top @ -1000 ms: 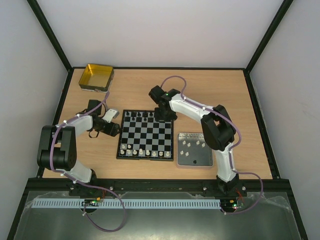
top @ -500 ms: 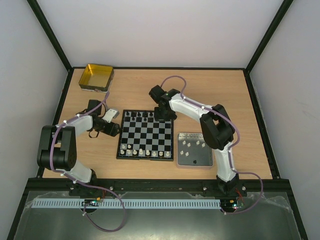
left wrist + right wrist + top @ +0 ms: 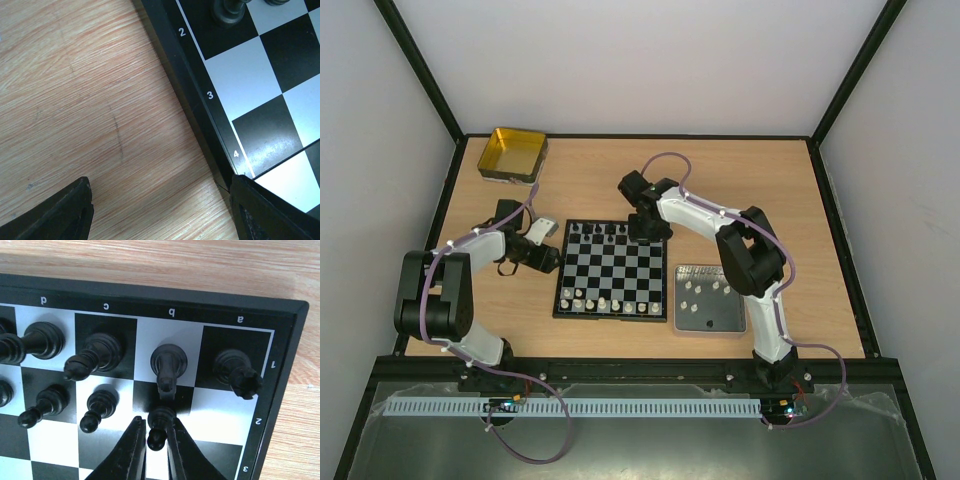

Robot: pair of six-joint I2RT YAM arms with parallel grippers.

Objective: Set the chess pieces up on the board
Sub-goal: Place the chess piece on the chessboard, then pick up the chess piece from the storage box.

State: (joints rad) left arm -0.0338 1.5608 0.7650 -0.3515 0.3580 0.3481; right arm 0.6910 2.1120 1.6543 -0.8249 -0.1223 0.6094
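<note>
The board (image 3: 615, 266) lies mid-table. Black chess pieces (image 3: 605, 231) stand along its far rows and white ones (image 3: 610, 303) along its near row. My right gripper (image 3: 648, 235) is over the far right corner. In the right wrist view it (image 3: 156, 437) is shut on a black pawn (image 3: 161, 426) that stands on the square in front of the knight (image 3: 169, 365). A rook (image 3: 237, 371) stands beside the knight. My left gripper (image 3: 548, 262) is open and empty, low over the wood by the board's left border (image 3: 200, 105).
A grey tray (image 3: 712, 320) right of the board holds several white pieces (image 3: 705, 290). A yellow tin (image 3: 513, 153) sits at the far left corner. Two more black pawns (image 3: 100, 407) stand close left of my right fingers.
The right arm's elbow has shifted slightly to the left. Both grippers stay where they were.
</note>
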